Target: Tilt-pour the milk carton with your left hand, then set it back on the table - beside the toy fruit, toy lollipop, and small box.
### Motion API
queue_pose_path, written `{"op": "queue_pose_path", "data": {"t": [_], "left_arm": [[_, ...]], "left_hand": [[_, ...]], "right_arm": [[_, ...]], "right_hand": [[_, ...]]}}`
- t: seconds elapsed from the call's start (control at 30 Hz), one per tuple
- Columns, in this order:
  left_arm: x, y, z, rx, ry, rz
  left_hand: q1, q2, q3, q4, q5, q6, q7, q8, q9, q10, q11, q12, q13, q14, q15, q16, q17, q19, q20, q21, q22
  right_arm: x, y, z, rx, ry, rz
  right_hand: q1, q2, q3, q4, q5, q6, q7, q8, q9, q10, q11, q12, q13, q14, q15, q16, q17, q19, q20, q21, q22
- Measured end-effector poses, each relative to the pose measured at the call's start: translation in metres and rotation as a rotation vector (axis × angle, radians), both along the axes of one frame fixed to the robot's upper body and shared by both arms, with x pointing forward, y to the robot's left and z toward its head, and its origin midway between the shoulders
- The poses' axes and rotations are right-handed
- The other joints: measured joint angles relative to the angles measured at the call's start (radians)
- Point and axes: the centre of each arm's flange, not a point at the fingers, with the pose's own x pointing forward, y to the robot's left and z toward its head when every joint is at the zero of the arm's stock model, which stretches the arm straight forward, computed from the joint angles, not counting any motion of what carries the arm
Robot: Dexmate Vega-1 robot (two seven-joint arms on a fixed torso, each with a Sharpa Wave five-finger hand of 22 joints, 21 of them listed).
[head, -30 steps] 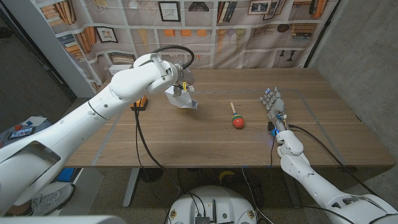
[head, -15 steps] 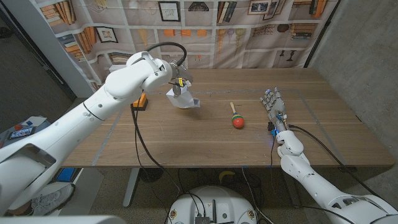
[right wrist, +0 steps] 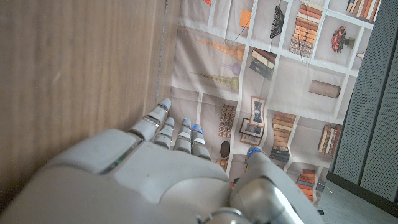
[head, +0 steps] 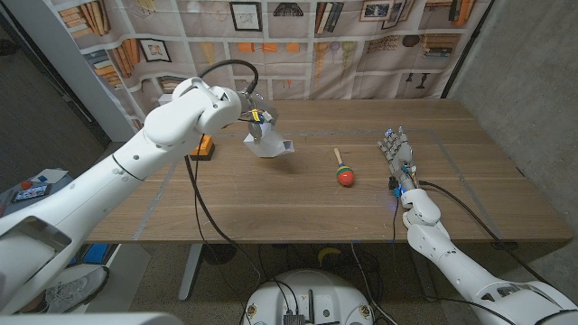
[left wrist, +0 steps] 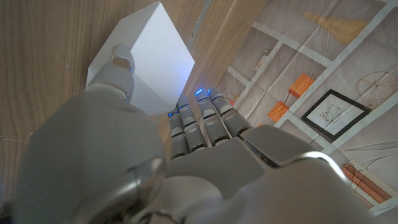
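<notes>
White angular milk carton (head: 270, 144) is sitting tilted in the grip of the left hand (head: 256, 120), over the far left part of the brown wooden desk (head: 298, 203). In the left wrist view the carton (left wrist: 146, 65) is showing a plain white face, with the thumb pressing one side and the fingers (left wrist: 202, 121) wrapping the other; the left hand (left wrist: 174, 168) is clamped on it. Whether its lower corner is touching the desk cannot be told. A black cable is looping above the left arm in the head view.

Red round toy lollipop with a pale wooden stick (head: 344, 171) is lying on the desk to the right of the carton, well apart from it, stick pointing toward the far side. Small orange box (head: 205, 147) is standing at the left edge of the desk, partly hidden behind the left arm.

Right hand (head: 398, 158) is resting on the right part of the desk, fingers stretched out and apart, holding nothing. In the right wrist view its fingers (right wrist: 177, 130) are reaching straight along the wood grain toward a printed bookshelf backdrop (right wrist: 280, 74).
</notes>
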Motion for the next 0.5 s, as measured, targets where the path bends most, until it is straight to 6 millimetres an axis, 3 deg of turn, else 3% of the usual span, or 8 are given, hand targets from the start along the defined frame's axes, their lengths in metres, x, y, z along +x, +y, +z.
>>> {"op": "queue_pose_path", "data": {"t": [0.5], "left_arm": [[-0.005, 0.012, -0.009, -0.192, 0.003, -0.043]], "left_hand": [[0.001, -0.001, -0.005, 0.002, 0.000, 0.003, 0.003, 0.002, 0.000, 0.000, 0.000, -0.003, 0.006, 0.004, -0.004, 0.000, 0.000, 0.002, -0.002, 0.000, 0.000]], "right_arm": [[-0.001, 0.002, 0.000, -0.002, -0.006, 0.007]], "right_hand": [[-0.009, -0.009, 0.006, -0.006, 0.000, 0.000, 0.000, 0.000, 0.000, 0.000, 0.000, 0.000, 0.000, -0.006, 0.006, 0.000, 0.000, 0.000, 0.000, 0.000, 0.000]]}}
